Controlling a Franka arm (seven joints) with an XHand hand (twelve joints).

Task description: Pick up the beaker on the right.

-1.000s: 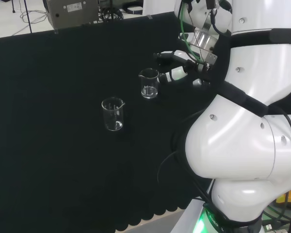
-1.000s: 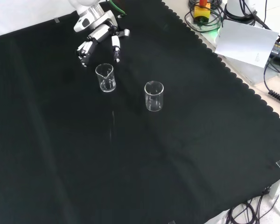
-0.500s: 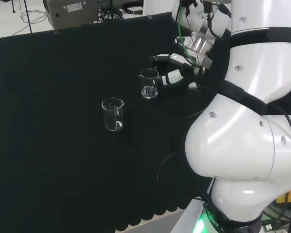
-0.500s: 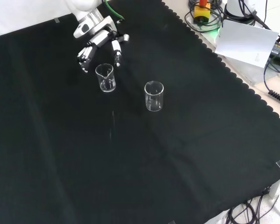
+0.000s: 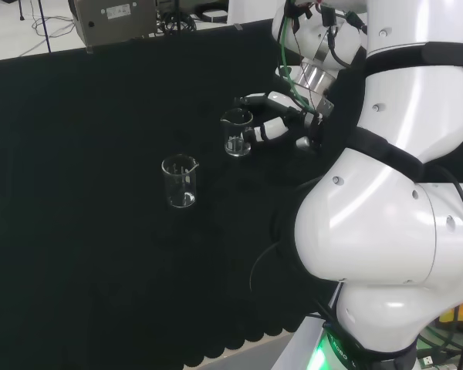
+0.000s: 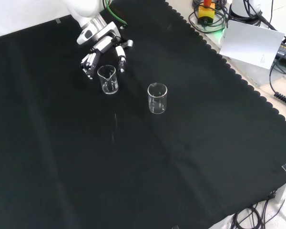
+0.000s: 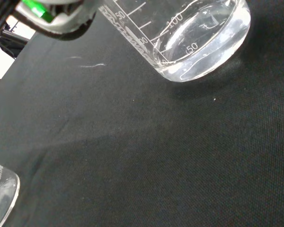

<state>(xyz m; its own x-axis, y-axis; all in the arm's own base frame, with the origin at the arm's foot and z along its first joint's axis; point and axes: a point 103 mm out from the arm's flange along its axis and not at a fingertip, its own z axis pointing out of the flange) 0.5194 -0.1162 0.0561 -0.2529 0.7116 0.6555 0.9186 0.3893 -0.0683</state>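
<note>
Change from one second ago: in the head view the robot hand (image 5: 274, 123) has moved left, from just at the right edge of the small spouted beaker (image 5: 236, 132) to overlapping it. In the front view the robot hand (image 6: 102, 52) has come down the frame, so that its fingertips now sit at either side of the beaker's rim rather than above it. Neither beaker has shifted on the black cloth.

Robot hand, current state: fingers spread and only slightly bent, not closed. In the front view one finger (image 6: 89, 65) lies at the left of the small spouted beaker (image 6: 107, 79) and another (image 6: 120, 59) at its right, with the glass between them. Whether any fingertip actually touches the wall cannot be told; nothing is gripped or lifted.

Small spouted beaker: upright on the counter (image 6: 148, 157), base flat on the cloth. In the wrist view its graduated wall and thick clear base (image 7: 199, 42) stand close before the camera.

Taller beaker (image 6: 157, 98): upright, well apart from the robot hand; in the head view it (image 5: 179, 181) stands left of and nearer than the small one. A curved glass edge (image 7: 1, 196) shows at the wrist view's corner.
</note>
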